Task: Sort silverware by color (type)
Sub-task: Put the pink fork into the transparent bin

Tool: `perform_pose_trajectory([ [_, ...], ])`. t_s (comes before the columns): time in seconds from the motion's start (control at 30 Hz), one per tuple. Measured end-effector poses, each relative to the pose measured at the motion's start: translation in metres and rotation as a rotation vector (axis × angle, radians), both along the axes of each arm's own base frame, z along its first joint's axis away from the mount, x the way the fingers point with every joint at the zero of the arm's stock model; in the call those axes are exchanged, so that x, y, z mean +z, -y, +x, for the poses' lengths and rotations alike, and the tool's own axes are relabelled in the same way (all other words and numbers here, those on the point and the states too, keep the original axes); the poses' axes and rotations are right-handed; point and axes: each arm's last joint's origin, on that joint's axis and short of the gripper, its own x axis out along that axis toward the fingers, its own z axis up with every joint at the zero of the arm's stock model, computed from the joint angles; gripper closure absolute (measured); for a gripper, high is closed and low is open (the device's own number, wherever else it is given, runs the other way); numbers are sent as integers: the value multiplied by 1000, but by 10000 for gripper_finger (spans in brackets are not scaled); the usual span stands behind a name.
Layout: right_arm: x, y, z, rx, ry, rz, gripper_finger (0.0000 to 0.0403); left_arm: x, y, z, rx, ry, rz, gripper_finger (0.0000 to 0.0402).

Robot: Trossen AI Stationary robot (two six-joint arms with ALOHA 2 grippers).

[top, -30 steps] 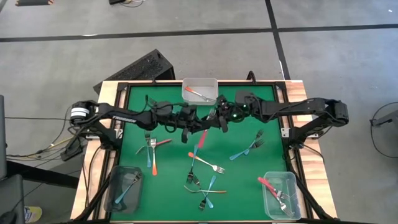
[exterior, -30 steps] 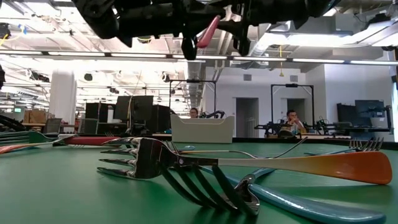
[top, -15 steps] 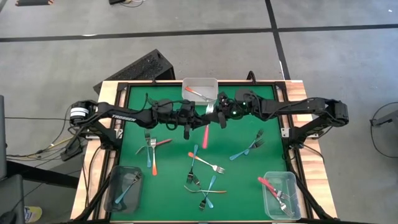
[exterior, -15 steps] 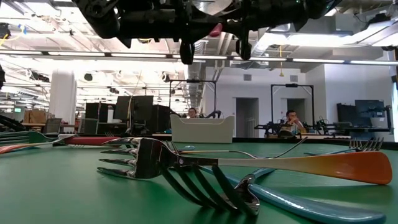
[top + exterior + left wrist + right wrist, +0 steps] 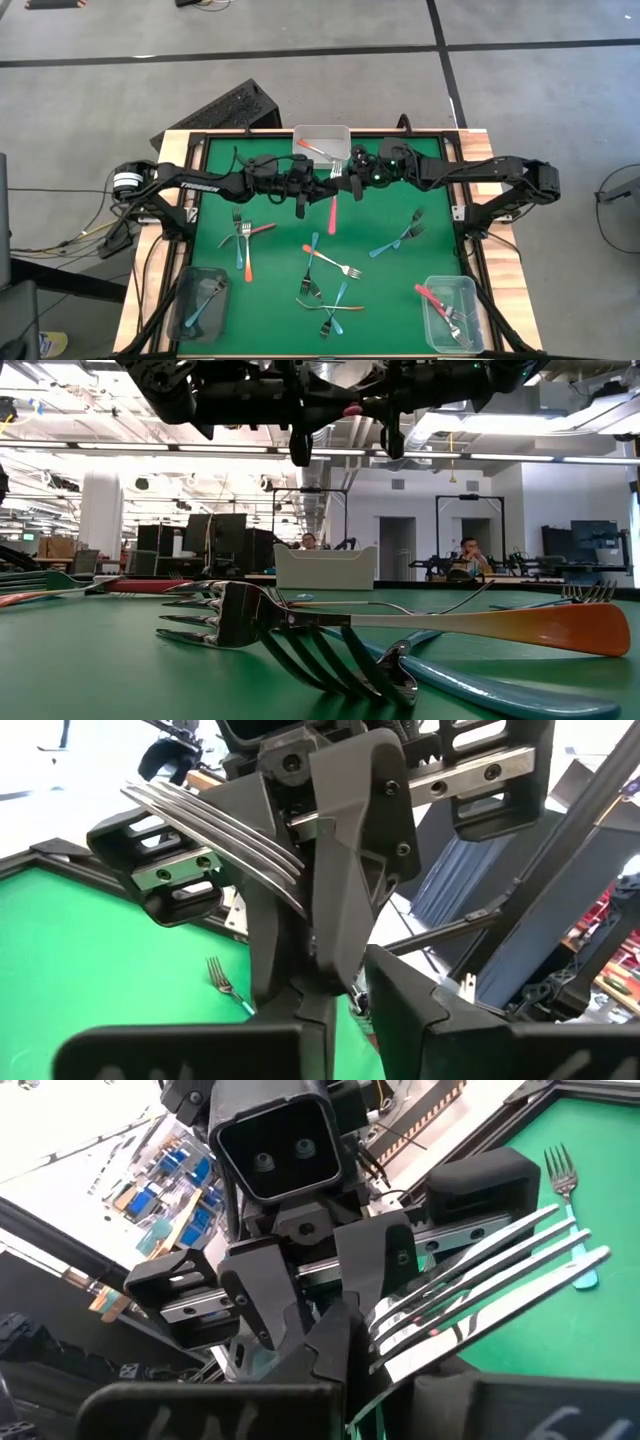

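Note:
A red-pink-handled fork (image 5: 332, 212) is held in the air over the far middle of the green table, its tines (image 5: 200, 820) toward the far edge. My right gripper (image 5: 346, 180) comes in from the right and is shut on it. My left gripper (image 5: 318, 186) faces it from the left, its fingers (image 5: 180, 1050) a narrow gap apart. Other silverware lies loose on the mat: a pair at the left (image 5: 245, 240), forks in the middle (image 5: 330, 262) and two crossed blue ones at the right (image 5: 400, 236). My right gripper pinches the fork at its neck (image 5: 296, 878), just behind the tines, between its two fingers. The fingers come in about level from the table's right and lie across the fork. The fork is lifted clear, and its pink handle (image 5: 331, 225) points toward the near edge. My left gripper stands close beside the same spot; I cannot tell whether it touches the fork.
Three clear bins stand on the table, each with forks inside: at the far middle (image 5: 321, 133), the near left (image 5: 203, 300) and the near right (image 5: 452, 312). In the low view a large orange-handled fork (image 5: 400, 622) lies close in front.
My right gripper has shut on the fork at its neck. The fork, slanted with its handle hanging low a second ago, has swung so the handle sits higher and points straight at the near edge. It has shifted slightly toward the far edge, still beside my left gripper.

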Motion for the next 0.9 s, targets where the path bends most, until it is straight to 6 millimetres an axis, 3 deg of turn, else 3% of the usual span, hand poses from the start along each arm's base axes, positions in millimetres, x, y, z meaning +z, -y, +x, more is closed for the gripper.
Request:
perform_pose_trajectory([
  [0.23, 11, -1, -13, -11, -3, -54, 378, 3, -1, -4, -42, -7, -9, 338],
  [0.37, 24, 8, -39, -133, -60, -124, 384, 14, -4, -16, -104, -26, 4, 333],
  [0.5, 30, 14, -65, -199, -128, -130, 384, 23, -13, -34, -40, -109, 61, 333],
  [0.6, 43, 10, -86, -216, -121, -131, 384, 29, -18, -49, 18, -166, 110, 332],
  [0.9, 37, -17, -117, -161, -307, -72, 384, 43, -44, -80, 213, -218, 153, 333],
])
